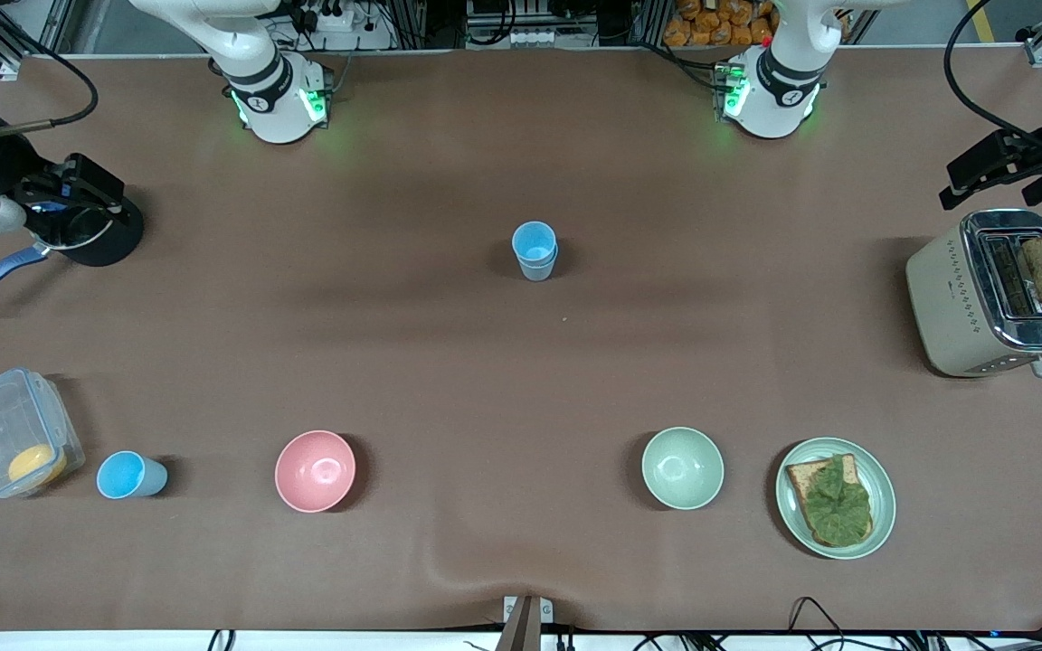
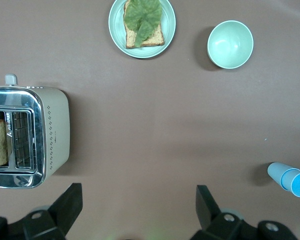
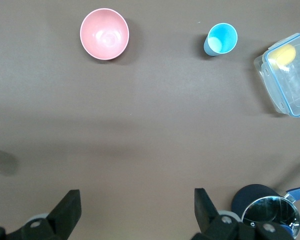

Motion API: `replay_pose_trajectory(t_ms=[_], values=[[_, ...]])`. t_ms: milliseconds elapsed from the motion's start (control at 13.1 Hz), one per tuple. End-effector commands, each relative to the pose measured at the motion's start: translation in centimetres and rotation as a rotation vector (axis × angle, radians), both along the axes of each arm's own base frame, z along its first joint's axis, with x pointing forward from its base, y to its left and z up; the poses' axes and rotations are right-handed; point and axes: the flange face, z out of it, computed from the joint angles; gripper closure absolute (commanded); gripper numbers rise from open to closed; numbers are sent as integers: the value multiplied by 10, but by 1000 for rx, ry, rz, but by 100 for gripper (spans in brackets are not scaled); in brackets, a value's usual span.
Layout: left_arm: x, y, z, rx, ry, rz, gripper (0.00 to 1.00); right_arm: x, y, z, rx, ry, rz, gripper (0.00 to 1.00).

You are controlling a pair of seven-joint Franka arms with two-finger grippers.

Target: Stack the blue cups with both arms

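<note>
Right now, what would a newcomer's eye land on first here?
Probably the stacked blue cups mid-table, with a lone blue cup nearer the camera beside the clear container. Then the pink bowl and green bowl. Left gripper and right gripper wait open at the table's ends.

Left gripper [image 2: 137,212] open, right gripper [image 3: 135,210] open

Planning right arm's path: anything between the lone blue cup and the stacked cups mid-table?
Nothing: only bare tablecloth between the lone blue cup and the stacked cups, per the front view. The pink bowl sits off that line.
</note>
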Motion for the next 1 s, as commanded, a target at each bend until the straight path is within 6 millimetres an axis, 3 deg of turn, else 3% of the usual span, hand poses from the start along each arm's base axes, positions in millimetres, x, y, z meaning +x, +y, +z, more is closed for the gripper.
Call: replay_pose_trajectory(t_ms=[0,920], values=[[-4,-2,3,23,-8,-33,0,1,5,-3,2,-1,17,0],[-4,2,2,24,-5,-26,0,6,10,-16,0,26,20,0]])
